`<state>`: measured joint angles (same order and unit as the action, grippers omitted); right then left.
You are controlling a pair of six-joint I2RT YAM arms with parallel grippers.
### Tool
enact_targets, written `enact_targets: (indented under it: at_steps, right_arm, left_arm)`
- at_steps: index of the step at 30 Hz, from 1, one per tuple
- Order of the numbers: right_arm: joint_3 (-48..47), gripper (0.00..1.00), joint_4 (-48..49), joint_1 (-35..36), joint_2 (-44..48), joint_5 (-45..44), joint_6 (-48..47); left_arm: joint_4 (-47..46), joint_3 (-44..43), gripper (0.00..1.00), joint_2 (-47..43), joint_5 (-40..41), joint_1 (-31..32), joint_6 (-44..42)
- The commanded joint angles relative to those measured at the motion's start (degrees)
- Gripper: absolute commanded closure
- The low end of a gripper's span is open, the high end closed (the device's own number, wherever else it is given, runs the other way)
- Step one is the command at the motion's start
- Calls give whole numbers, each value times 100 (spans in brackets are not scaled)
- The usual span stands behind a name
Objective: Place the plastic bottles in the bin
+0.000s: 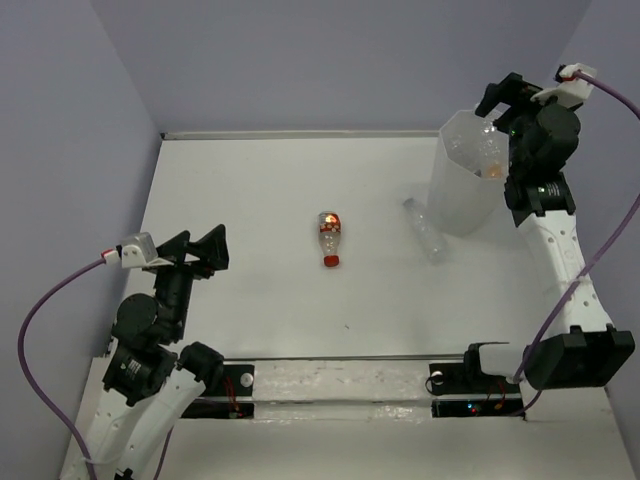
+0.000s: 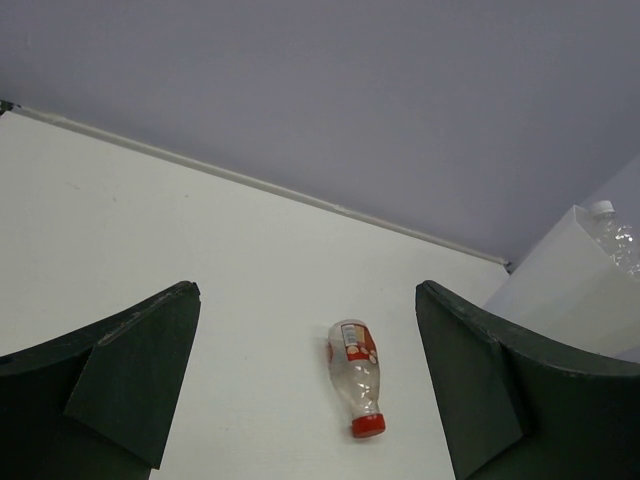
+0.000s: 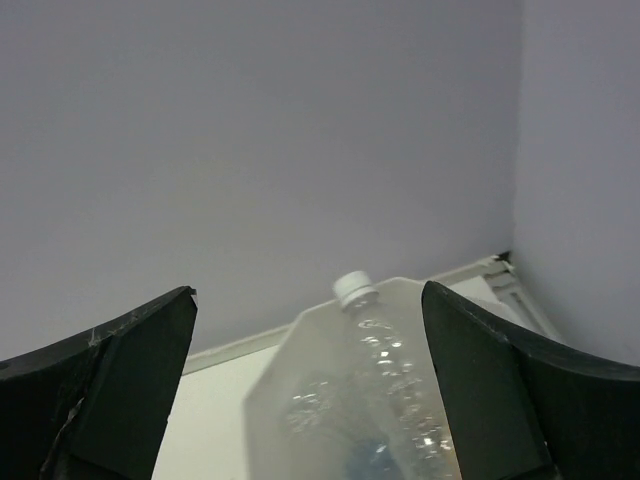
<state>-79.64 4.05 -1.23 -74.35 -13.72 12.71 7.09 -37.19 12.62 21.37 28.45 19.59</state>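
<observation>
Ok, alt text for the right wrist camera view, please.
A clear crinkled bottle stands in the translucent white bin, its white cap poking above the rim. The right arm's fingers frame it, spread wide, against a lavender wall.

I've got open counter (image 1: 250, 190) all round the red-capped bottle (image 1: 329, 241). The clear bottle (image 1: 424, 230) lies just beside the bin (image 1: 455, 195), whose wall blocks its far-right side. A white-capped bottle (image 3: 380, 350) pokes up through the bin's mouth.
</observation>
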Motion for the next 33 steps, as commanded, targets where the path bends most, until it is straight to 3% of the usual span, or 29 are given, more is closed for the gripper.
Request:
enact_targets:
  at_steps: [1, 4, 6, 7, 11, 13, 18, 20, 26, 33]
  right_arm:
    - [-386, 0, -755, 921, 201, 318, -337]
    - [-264, 0, -1240, 1879, 122, 36, -647]
    - [-10, 7, -1416, 2459, 140, 158, -708]
    - [331, 21, -1521, 2635, 157, 280, -778]
    - [956, 40, -2100, 3418, -202, 282, -902]
    - [1134, 39, -2277, 3630, -430, 2, -972]
    - [1311, 10, -2558, 3683, -1124, -1131, -963]
    - [1223, 7, -2637, 3683, -1423, -1703, -1104]
    - [916, 9, -2655, 3613, -2276, -2722, -1490]
    - [441, 12, -2620, 3200, -3111, -2654, -1526]
  left_arm:
    - [-252, -25, 1, 135, -10, 12, -43]
    - [-243, -25, 1, 170, -10, 20, -43]
    - [-226, -25, 1, 162, -1, 12, -52]
    - [-235, -25, 1, 162, 17, 20, -52]
    - [-235, -25, 1, 144, -18, 20, -35]
    - [-243, -25, 1, 144, -36, 21, -35]
    - [-235, -25, 1, 135, -45, 21, -43]
    - [-235, -25, 1, 135, -36, 20, -35]
    - [-217, -25, 1, 100, -1, 21, -43]
    - [-226, -25, 1, 91, -45, 12, -52]
